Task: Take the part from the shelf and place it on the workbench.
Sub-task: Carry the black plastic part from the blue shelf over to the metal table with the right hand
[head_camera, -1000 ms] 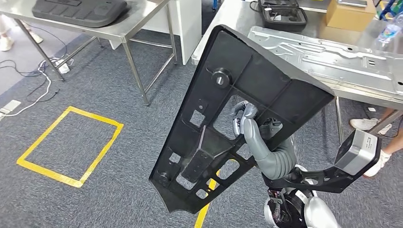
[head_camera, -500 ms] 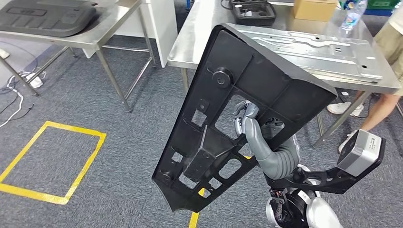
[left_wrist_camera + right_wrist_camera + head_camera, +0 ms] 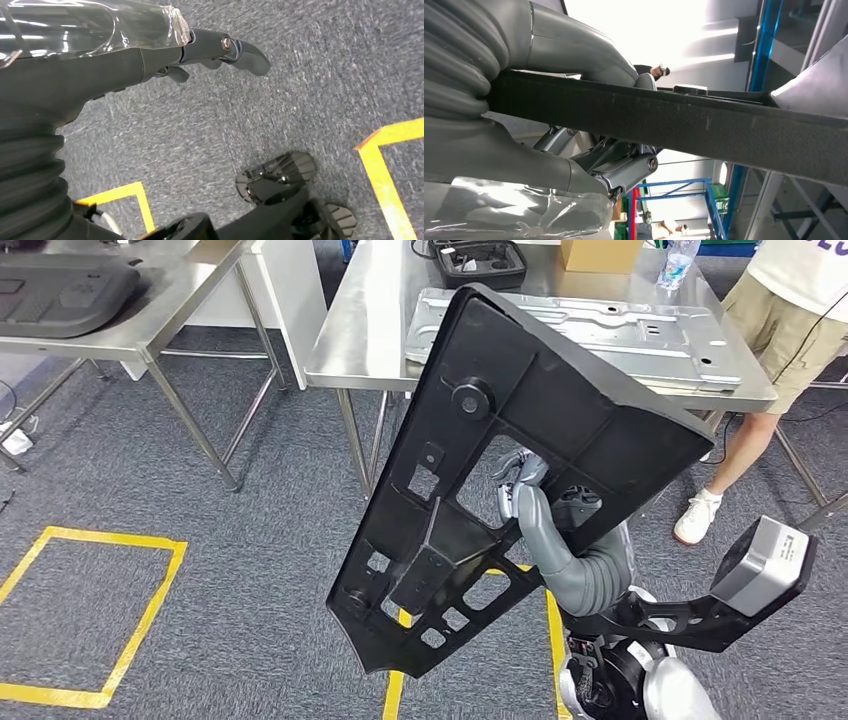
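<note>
From the head view, the right hand [image 3: 520, 490] has its fingers hooked through a cutout in the middle of the big black plastic panel [image 3: 480, 440], so it's got the part held up in front of the body, long axis tilted from about 7 o'clock low to 1 o'clock high. The steel workbench [image 3: 350, 335] sits past the panel's top end, up around 12 o'clock, already carrying a stamped metal sheet [image 3: 640, 325], with a person [image 3: 790, 300] standing at its far right corner. So I'd say the put-down turns on swinging that top end forward and flat onto the bare strip of bench. Left wrist view: the left hand [image 3: 220, 47] hangs over grey carpet [image 3: 300, 90] with yellow floor tape [image 3: 385, 170], fingers loosely out, holding nothing, nowhere near the part. Right wrist view: the thumb [image 3: 589, 60] and fingers [image 3: 624, 170] clamp either side of a black panel rib [image 3: 704, 125], so the right hand is clearly doing all the work.
</note>
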